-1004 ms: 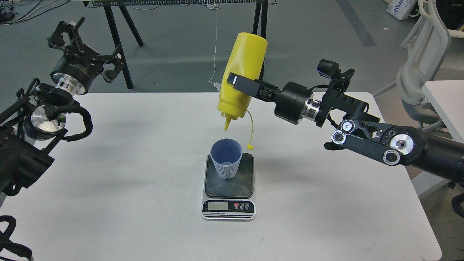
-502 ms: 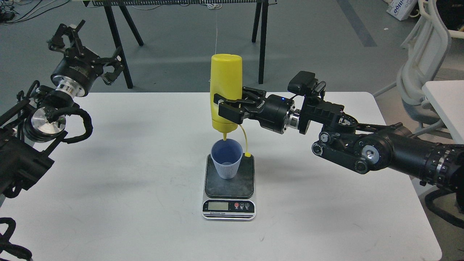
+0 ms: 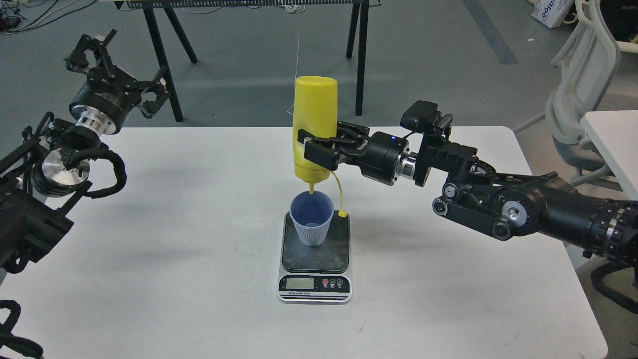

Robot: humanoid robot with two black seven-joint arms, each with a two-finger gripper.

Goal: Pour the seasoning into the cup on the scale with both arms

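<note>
A white table (image 3: 149, 259) fills most of the view, with grey floor and the black legs of a stand (image 3: 159, 55) behind it.

The right arm (image 3: 523, 214) reaches in from the right edge and stretches left over the table. Its gripper (image 3: 324, 147) is closed around the lower body of a yellow squeeze bottle (image 3: 314, 114), fingers pressed against both sides.

The left arm (image 3: 55, 164) rises at the left edge, well apart from everything on the table. Its gripper (image 3: 117, 70) is held up over the far left corner with its fingers spread and nothing between them.

The bottle is turned upside down and stands nearly straight, base up and nozzle down. The nozzle tip sits right over the mouth of the cup, at about rim level. I cannot tell whether anything is coming out.

A flat kitchen scale (image 3: 315, 259) lies in the middle of the table, its display strip facing the near edge.

A small light-blue cup (image 3: 311, 222) stands upright on the far part of the scale's dark plate.

The bottle's little yellow cap (image 3: 342, 214) dangles on its tether just right of the cup's rim.
</note>
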